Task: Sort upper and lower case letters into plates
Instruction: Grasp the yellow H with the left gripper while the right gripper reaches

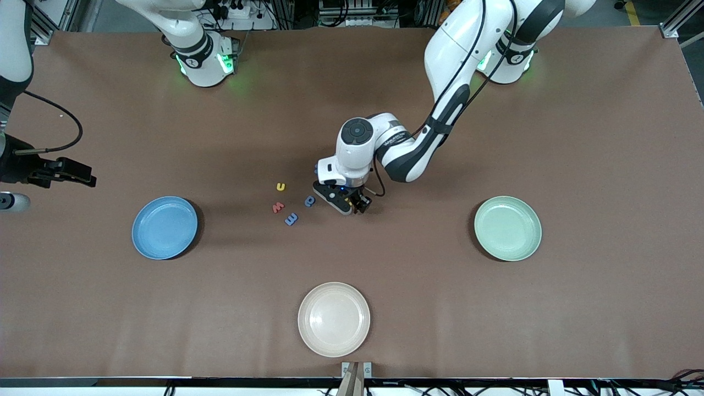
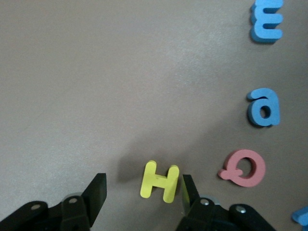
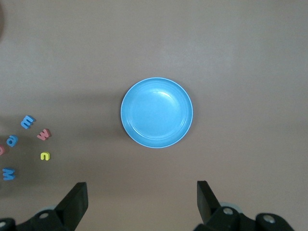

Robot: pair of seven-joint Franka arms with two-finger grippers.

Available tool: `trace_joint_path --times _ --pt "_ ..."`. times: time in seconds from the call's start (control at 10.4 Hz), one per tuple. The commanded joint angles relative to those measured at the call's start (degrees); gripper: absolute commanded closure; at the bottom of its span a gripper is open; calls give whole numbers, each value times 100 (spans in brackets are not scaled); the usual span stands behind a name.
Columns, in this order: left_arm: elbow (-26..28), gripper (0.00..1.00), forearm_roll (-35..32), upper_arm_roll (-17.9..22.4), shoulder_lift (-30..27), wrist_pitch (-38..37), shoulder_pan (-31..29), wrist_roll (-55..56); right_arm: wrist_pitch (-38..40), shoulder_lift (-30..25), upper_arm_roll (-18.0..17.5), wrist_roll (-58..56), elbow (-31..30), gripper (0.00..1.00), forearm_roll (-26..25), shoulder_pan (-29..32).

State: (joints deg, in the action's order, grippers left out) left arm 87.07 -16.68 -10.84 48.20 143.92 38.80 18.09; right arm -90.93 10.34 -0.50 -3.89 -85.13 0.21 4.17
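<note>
Cream plate, chunky yellow H

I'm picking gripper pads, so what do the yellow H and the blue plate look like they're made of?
Yellow H: probably soft foam, matte, with thick rounded edges and no shine. Blue plate: likely hard plastic or melamine, smooth and glossy, with light glare across its well; the exact material can't be told from looks.
</note>
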Motion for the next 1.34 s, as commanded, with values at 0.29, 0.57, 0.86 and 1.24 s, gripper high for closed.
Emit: trace_joint_path --times 0.29,0.57,0.86,1.24 --pt "-181 27 -178 65 137 75 162 160 85 29 -65 47 31 0 58 -12" --pt "-181 28 -186 65 180 84 189 151 15 309 -82 430 40 0 93 -458" --pt "-199 32 -186 109 251 163 207 142 -459 767 -82 1914 66 0 102 -680" --pt "-190 88 -632 135 268 207 216 107 -855 848 -82 2516 -397 0 93 -1013"
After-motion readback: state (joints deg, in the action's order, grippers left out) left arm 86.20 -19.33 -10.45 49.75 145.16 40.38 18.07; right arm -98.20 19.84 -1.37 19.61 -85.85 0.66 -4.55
